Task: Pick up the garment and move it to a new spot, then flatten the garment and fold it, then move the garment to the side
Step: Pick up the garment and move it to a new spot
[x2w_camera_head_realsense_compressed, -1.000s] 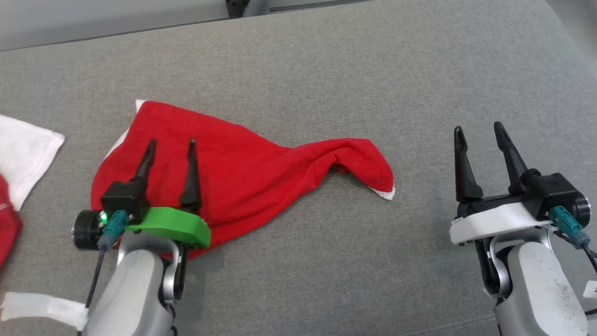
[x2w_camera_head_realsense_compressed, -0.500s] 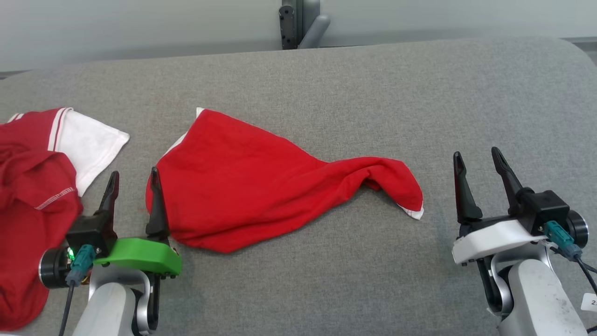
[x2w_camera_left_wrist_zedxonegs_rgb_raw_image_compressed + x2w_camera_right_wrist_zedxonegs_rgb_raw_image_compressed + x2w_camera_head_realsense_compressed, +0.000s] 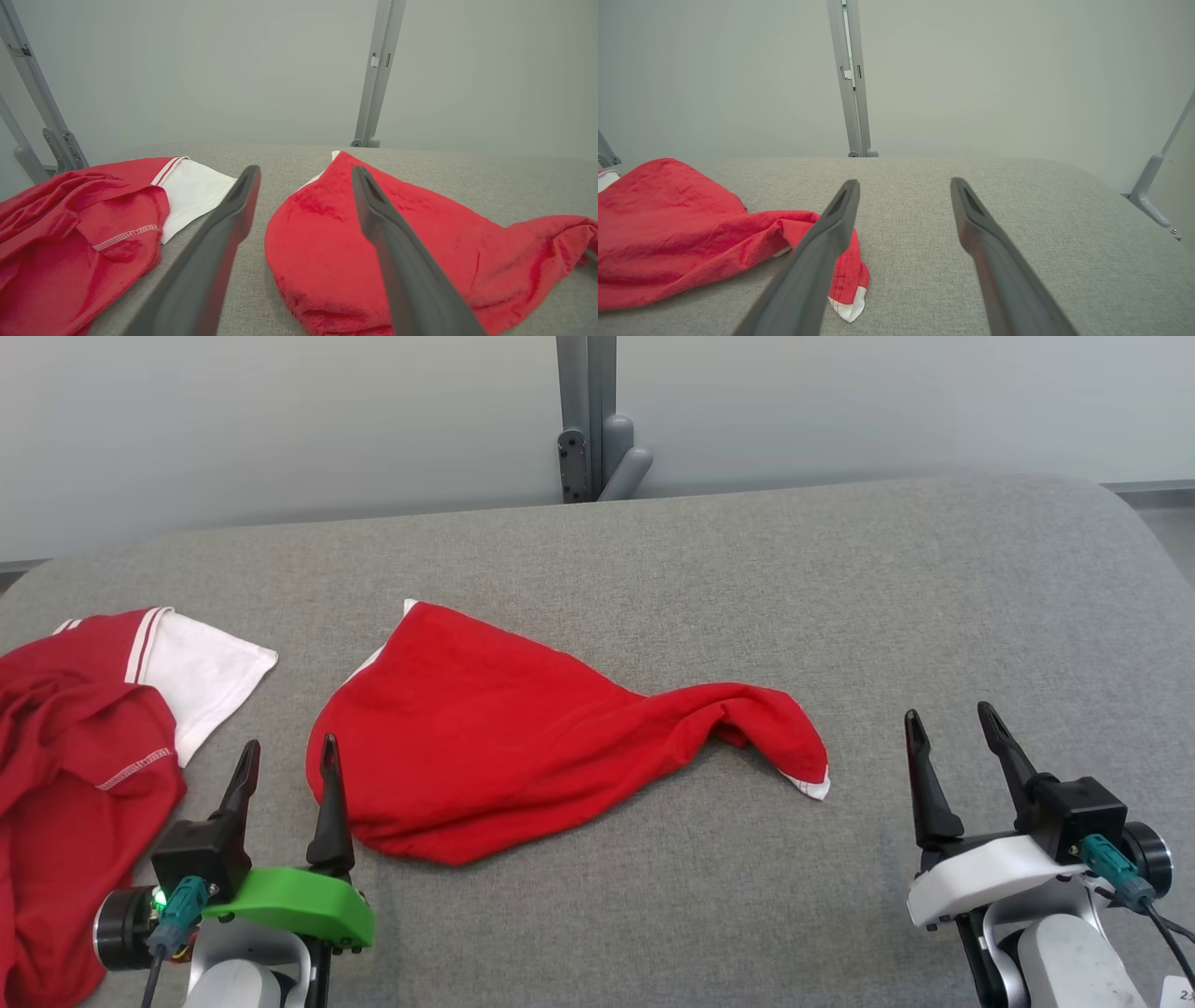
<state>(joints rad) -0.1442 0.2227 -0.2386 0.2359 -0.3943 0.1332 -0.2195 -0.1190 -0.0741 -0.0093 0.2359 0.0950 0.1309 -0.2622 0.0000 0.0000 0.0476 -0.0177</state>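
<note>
Garment (image 3: 523, 747), red, is lying loose near the middle of the gray padded table (image 3: 840, 560). Its broad rounded end is pointing toward the robot's left. Its narrow, twisted end, finishing in a white-trimmed corner (image 3: 810, 787), is trailing toward the right. It is showing wrinkles and a rolled hump, so it is reading as neither flattened nor neatly folded.

Left gripper (image 3: 288, 744) is hovering at the near left, jaws standing wide apart and gripping nothing. Its inner finger (image 3: 329, 793) is sitting just beside the garment's rounded edge; it is not touching the cloth. Right gripper (image 3: 948, 711) is hanging at the near right, likewise spread and empty, well apart from the trimmed corner. A second garment (image 3: 84, 784), red with a white sleeve (image 3: 210, 672), is lying heaped at the table's left edge, apart from the first.

Judgement: the pick-up step is appearing to be in hand, with nothing lifted yet. The middle piece is being taken as the task's thing because it is lying between the two grippers, though that is not certain. The next move is calling for the left gripper to drop onto the rounded edge beside it and pinch a fold of cloth. The right arm would be reaching inward to the trimmed corner, so that both ends rise together without tightening the twist.
</note>
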